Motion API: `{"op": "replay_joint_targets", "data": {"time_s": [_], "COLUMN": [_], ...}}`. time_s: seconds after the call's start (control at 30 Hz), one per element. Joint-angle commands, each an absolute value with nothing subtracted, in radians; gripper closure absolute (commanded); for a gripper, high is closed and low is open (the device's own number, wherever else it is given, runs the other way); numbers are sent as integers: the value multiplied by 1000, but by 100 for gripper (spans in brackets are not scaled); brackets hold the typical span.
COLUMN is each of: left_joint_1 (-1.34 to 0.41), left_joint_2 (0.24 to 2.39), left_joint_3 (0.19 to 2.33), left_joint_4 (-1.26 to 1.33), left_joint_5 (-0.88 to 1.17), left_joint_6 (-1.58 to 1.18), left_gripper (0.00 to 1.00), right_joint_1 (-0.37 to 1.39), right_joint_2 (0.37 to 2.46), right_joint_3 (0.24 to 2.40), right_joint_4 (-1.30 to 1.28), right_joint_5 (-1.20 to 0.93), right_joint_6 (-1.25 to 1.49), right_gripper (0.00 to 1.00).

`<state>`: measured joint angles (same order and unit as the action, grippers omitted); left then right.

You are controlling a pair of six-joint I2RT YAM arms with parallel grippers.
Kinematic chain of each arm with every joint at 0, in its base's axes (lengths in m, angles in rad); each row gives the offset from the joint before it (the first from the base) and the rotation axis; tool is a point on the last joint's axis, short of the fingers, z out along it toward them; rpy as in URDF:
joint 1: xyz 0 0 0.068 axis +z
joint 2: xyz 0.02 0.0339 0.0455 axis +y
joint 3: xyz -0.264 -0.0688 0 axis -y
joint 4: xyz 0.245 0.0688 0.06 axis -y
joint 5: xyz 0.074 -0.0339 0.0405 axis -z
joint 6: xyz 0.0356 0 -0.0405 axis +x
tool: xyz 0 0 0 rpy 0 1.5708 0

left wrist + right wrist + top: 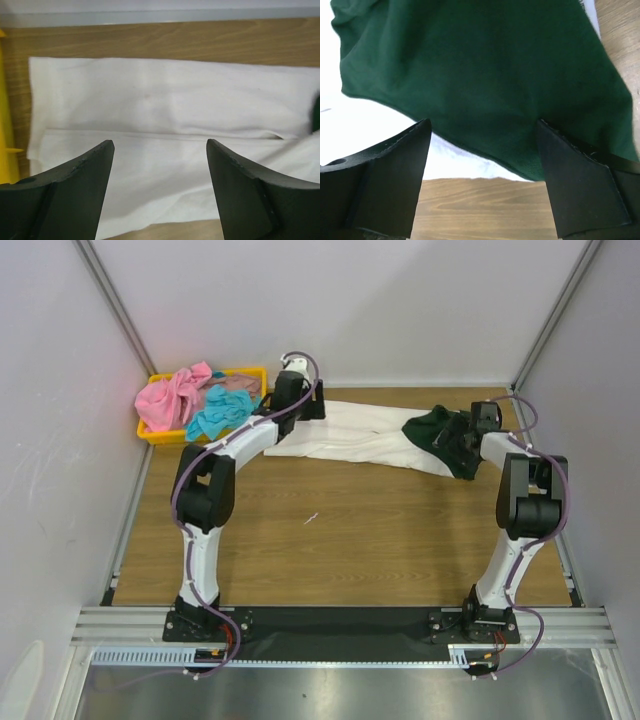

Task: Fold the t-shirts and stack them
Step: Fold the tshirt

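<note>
Wooden table (330, 540): the white shirt (350, 435) lies as a long folded band just right of the tray (245, 370). My left gripper (160, 165) and right gripper (482, 150) both gape over it, empty. Next, I judge, I regrip its ends for the cross fold.

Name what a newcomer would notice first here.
A white t-shirt with a dark green sleeve lies stretched across the far side of the table, left gripper and right gripper open over its ends. At far left, a yellow tray holds a crumpled pink shirt and turquoise shirt.
</note>
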<state>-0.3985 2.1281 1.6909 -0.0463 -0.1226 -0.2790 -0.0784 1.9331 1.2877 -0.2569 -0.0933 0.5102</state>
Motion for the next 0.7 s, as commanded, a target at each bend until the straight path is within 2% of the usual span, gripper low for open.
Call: {"op": "replay_joint_targets", "data": {"time_s": [0.0,0.23,0.43,0.67], "left_joint_1": [-420,-420,-417,-419], "left_joint_2": [2118,2218,2232,2226], "left_joint_3": [1672,1750,1720,1648], "left_joint_4": [-17,-144,-173,-218], "left_joint_5": [-51,-118,-164,-114], "left_joint_6": [-244,-340,-440,-514], "left_gripper": [19,20,21,25], "right_joint_1": [-94,-192,-247,-264], "right_joint_2": [1966,1939,1859,1839], "right_joint_3": [1272,1192,1076,1040], "right_joint_4": [-164,-158,-163,-195], "right_joint_5": [-61,-41,-51,-35], "right_joint_6": [551,577,568,542], "right_gripper": [12,21,21,22]}}
